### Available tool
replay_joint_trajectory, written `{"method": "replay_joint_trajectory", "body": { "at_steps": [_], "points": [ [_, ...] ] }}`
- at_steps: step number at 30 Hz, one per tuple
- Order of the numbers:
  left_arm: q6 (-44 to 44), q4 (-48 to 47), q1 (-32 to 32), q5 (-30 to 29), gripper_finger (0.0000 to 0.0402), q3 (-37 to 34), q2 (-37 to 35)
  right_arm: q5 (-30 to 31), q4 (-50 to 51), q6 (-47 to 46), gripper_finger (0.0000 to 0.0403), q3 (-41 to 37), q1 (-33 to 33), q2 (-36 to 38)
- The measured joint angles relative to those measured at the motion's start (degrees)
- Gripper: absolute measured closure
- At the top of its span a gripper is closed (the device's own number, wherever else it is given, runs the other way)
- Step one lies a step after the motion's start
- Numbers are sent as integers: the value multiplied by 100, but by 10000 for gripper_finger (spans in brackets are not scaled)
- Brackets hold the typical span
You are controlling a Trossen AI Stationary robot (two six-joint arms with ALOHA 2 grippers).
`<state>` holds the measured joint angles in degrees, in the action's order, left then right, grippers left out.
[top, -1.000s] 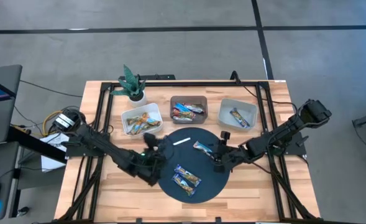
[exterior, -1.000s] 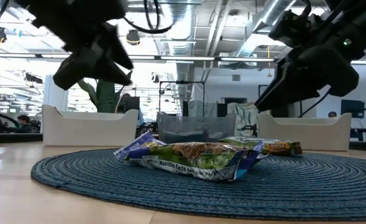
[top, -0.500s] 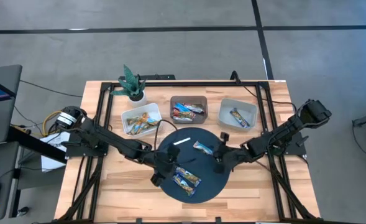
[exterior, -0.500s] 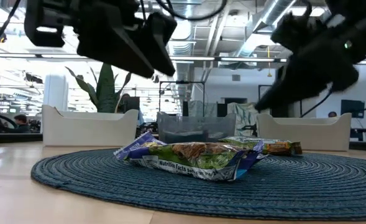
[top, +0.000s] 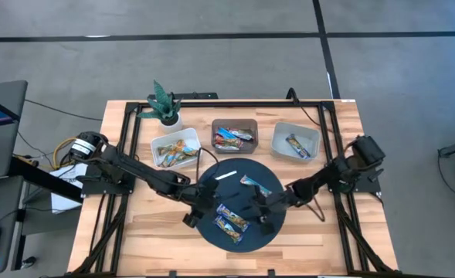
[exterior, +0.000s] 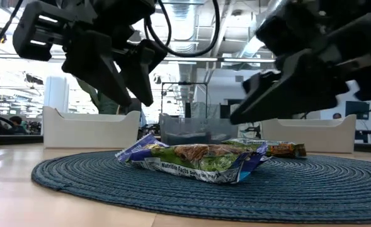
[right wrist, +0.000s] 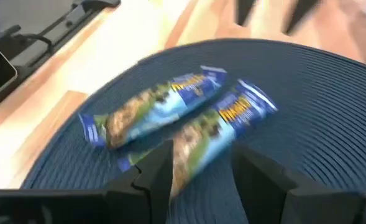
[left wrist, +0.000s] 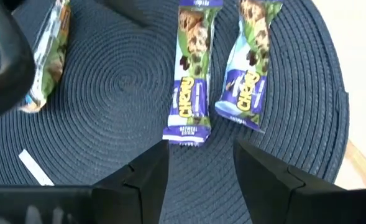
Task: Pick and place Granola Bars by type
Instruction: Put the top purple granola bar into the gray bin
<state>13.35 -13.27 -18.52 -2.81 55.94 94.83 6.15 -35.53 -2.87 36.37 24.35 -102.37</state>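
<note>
Sorting is looking partly done. Three trays are sitting along the far side of the worktop (top: 134, 239): the left tray (top: 175, 150) is holding brown and yellow bars, the middle tray (top: 235, 137) blue ones, and the right tray (top: 295, 141) a single bar. Three granola bars are still lying on the round blue mat (top: 212, 174): a pair of blue-green bars (top: 232, 221) side by side near its front edge, and one bar (top: 252, 183) apart, toward the trays. A thin white strip (top: 225, 175) is lying there too.

The left gripper (top: 194, 218) is hovering open and empty at the mat's left edge, just beside the pair. The right gripper (top: 263, 220) is hovering open and empty on the pair's other side.

Both grippers are crowding the same pair, so room between them is looking tight; the rest of the mat and the front of the worktop are lying open.
</note>
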Motion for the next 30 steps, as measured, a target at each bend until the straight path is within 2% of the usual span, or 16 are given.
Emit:
{"method": "replay_joint_trajectory", "body": {
  "at_steps": [5,17,21,30],
  "points": [
    [-186,-180,134,-7,228,-2,0,-448,447,124,235,585,-136,-306],
    [-658,-337,398,-93,228,-273,2,-477,1492,-666,155,1162,-276,-443],
    [-938,-567,448,-184,228,-273,2,-468,1702,-726,152,1359,-272,-596],
    [-989,-528,452,-238,228,-291,0,-496,2282,-742,153,1689,-272,-853]
  ]
}}
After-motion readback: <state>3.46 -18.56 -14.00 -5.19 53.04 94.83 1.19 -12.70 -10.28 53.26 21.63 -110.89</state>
